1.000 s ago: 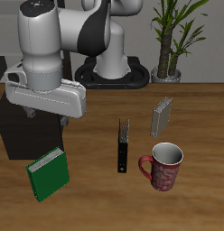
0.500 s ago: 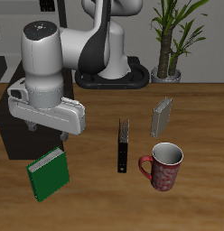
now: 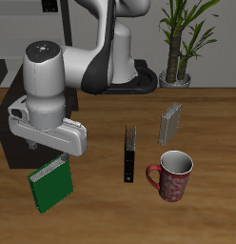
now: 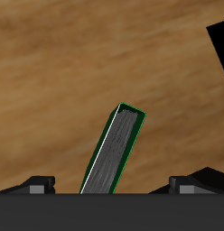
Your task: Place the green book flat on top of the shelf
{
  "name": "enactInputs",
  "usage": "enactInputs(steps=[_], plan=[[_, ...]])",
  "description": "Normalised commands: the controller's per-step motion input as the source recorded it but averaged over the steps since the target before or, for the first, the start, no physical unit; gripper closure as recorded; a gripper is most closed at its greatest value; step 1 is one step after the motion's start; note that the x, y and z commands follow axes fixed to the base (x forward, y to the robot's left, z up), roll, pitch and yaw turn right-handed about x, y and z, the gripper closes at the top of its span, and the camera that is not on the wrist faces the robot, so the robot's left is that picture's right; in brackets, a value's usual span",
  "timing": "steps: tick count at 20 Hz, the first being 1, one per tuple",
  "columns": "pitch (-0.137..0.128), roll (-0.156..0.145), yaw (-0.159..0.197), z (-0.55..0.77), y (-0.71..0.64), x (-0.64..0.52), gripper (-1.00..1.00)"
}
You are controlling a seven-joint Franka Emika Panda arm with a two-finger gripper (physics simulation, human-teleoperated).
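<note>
1. exterior view, seen from the front and above: a white robot arm leans forward over a wooden table (image 3: 206,124); its gripper (image 3: 49,151) hangs low, just above the green book (image 3: 49,183).
2. the green book stands upright on the table near the front edge, its bright green cover facing the camera; it sits just in front of the shelf (image 3: 13,133).
3. the shelf is a matte black box at the table's edge, partly hidden behind the arm; nothing shows on the visible part of its top.
4. a black book (image 3: 128,154) stands upright near the table's middle; a grey book (image 3: 170,122) stands farther back; a dark red mug (image 3: 173,175) sits near the front, just beside the black book.
5. a potted plant (image 3: 179,38) stands beyond the table's far edge.
6. wrist view: the green book (image 4: 114,150) appears edge-on, tilted, between the two dark fingertips; the jaws are spread apart, not touching the book; a corner of the shelf (image 4: 219,47) shows nearby.
</note>
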Motion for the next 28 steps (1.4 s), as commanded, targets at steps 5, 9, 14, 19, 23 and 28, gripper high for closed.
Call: enactInputs(steps=[5, 9, 14, 19, 23, 28], plan=[[0.017, -0.004, -0.009, -0.19, -0.01, 0.06, -1.00], [0.026, -0.007, -0.022, -0.23, 0.03, 0.04, -1.00], [0.058, -0.005, -0.021, -0.32, -0.05, 0.08, -1.00], [0.037, -0.006, -0.003, -0.21, -0.03, 0.05, -1.00], [0.018, 0.003, -0.007, -0.07, 0.00, -0.01, 1.00], [-0.021, 0.007, 0.012, 0.18, 0.03, -0.06, 1.00]])
